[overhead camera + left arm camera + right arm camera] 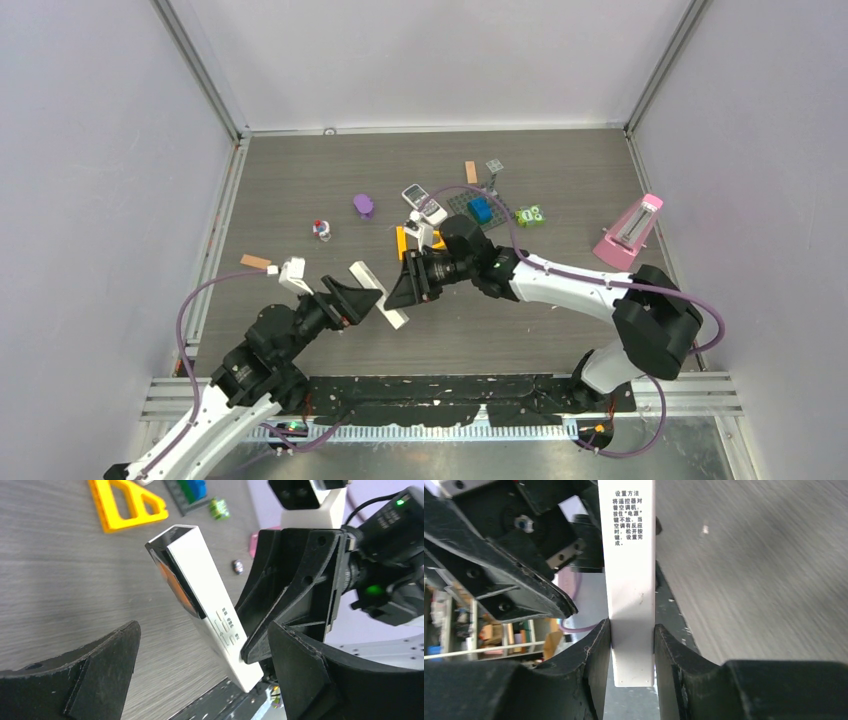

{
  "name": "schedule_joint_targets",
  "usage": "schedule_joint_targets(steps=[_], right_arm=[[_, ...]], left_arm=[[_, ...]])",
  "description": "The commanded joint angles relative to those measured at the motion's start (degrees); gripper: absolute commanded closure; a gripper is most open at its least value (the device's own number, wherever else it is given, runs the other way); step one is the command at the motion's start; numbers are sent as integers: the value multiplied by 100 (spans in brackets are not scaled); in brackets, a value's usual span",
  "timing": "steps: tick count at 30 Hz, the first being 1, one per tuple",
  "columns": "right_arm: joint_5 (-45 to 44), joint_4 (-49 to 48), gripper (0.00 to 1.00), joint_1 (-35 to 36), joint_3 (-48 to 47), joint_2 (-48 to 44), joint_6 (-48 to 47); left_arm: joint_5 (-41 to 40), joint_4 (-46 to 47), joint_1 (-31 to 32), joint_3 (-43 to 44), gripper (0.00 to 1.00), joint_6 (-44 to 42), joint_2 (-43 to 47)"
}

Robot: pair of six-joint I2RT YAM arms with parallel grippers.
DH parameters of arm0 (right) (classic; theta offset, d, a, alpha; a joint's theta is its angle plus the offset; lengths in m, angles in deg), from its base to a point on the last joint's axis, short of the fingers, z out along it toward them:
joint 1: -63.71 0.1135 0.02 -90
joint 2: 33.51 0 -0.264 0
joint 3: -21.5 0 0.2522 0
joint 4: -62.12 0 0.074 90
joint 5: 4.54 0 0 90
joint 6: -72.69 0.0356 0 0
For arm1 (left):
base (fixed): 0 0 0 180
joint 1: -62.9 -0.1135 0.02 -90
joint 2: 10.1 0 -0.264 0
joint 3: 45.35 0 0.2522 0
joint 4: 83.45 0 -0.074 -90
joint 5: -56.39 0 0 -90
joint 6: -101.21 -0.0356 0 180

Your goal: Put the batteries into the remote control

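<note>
The white remote control [631, 555] hangs above the table, its printed back towards the right wrist camera. My right gripper [631, 630] is shut on its lower end, one finger on each side. From above, the remote control [372, 283] slants between the two arms, with the right gripper [398, 295] on it. My left gripper [202, 627] stands wide open around the remote control [200, 575] without touching it; the orange screen and buttons face this camera. A small dark cylinder [238, 566], perhaps one of the batteries, lies on the table beyond. The left gripper [365, 295] is just left of the remote.
A yellow triangle frame [402, 243], a second white handset [424, 203], a grey plate with a blue brick [480, 208], a green toy [530, 215] and a pink metronome [628, 232] lie behind. A purple piece [363, 205], an orange stick [470, 172] and a wooden block [255, 262] lie around.
</note>
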Motion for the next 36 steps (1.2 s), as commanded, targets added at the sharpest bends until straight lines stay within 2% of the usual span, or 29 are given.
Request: schedule_joint_targets(steps=[1, 7, 11, 18, 23, 25, 28, 29, 31, 36], right_arm=[[721, -1271, 67, -45, 0, -379, 953], [1048, -1921, 66, -69, 91, -464, 1659], [1172, -2106, 66, -69, 165, -544, 1875], [1381, -2881, 64, -69, 333, -542, 2470], [1380, -2962, 63, -77, 361, -447, 2593], [1320, -2896, 60, -72, 371, -416, 2586], [1005, -2453, 40, -85, 352, -429, 2337], [801, -2000, 32, -86, 317, -441, 2208], [443, -1200, 24, -90, 155, -456, 1766], [-554, 42, 15, -178, 52, -589, 976]], left_arm=[[-79, 822, -14, 36, 0, 216, 270], [-25, 1165, -14, 13, 1, 241, 622], [12, 1766, -14, -166, 7, 399, 691], [232, 2527, -14, -412, 30, 680, 376], [257, 2705, -14, -432, 60, 748, 205], [196, 2621, -14, -447, 77, 736, 217], [-29, 2319, -14, -458, 97, 660, 245], [-183, 2091, -14, -415, 99, 620, 241], [-539, 1402, -14, -222, 100, 463, 177], [-1351, 28, -14, 385, 100, 317, -397]])
